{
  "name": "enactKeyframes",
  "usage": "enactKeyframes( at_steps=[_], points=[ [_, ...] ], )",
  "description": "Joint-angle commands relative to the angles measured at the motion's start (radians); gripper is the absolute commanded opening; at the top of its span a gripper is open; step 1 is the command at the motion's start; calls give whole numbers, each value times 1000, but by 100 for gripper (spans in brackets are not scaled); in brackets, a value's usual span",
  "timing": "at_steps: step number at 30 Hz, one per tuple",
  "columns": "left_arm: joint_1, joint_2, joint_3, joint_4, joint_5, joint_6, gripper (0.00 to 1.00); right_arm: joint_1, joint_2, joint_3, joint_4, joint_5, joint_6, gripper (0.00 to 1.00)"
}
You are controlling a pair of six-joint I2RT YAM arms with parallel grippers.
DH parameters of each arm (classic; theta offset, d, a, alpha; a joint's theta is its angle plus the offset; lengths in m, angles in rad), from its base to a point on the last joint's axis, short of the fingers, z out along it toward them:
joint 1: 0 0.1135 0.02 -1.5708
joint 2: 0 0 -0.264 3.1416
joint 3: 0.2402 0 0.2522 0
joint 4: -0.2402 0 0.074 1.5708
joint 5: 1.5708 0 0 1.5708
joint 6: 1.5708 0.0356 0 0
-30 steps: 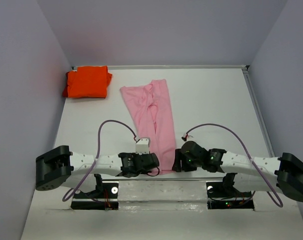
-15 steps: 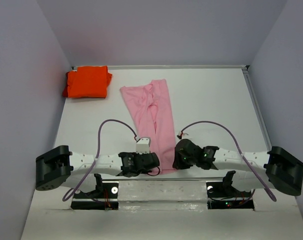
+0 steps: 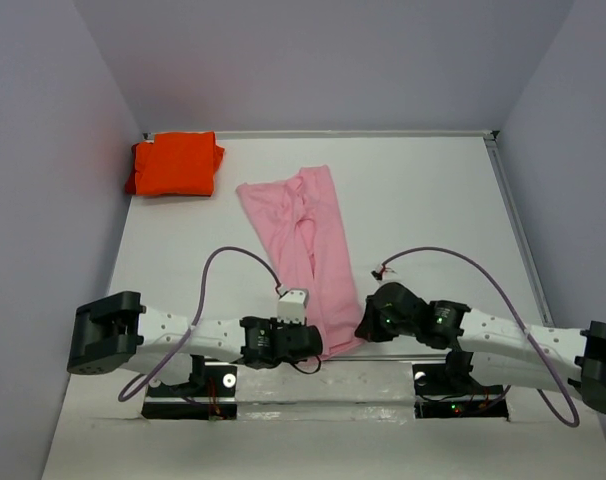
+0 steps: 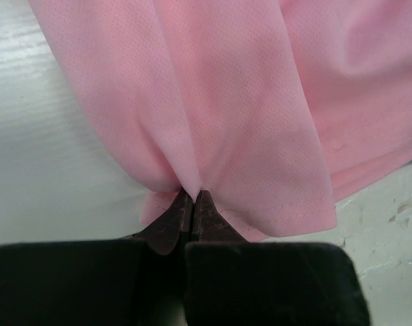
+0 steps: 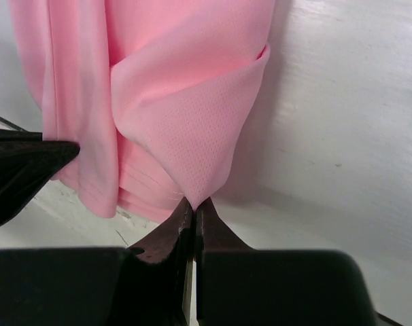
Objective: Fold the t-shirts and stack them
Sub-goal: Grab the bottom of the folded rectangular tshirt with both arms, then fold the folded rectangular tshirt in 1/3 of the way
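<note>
Cloth count: one pink t-shirt (image 3: pixel 318 250), one orange t-shirt (image 3: pixel 175 165).

High rear overview; both wrist close-ups on pink t-shirt (image 4: pixel 247 102)

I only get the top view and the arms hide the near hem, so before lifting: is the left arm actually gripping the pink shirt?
Observer: Yes, the left jaws are shut on a pinch of the pink shirt near its stitched hem.
Operator: And the right?
Observer: The right jaws are shut on the tip of a folded corner of it.
Operator: Anything else caught?
Observer: No, only pink cloth sits between them; bare table lies beside that corner.
</note>
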Motion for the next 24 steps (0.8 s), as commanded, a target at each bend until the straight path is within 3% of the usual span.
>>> enactKeyframes(
  at_steps=[1, 6, 12, 24],
  points=[
    [-53, -10, 43, -60, -58, -100, 0, 9, -118, -20, -79, 8, 44, 0],
    [-59, -45, 100, -158, -145, -110, 0, 9, -150, 58, -157, 71, 9, 0],
    [-39, -147, 206, -307, -332, -101, 0, 9, -35, 207, -164, 154, -75, 0],
    [309, -260, 269, -148, -326, 322, 0, 9, 162, 452, -162, 389, -227, 0]
  ],
)
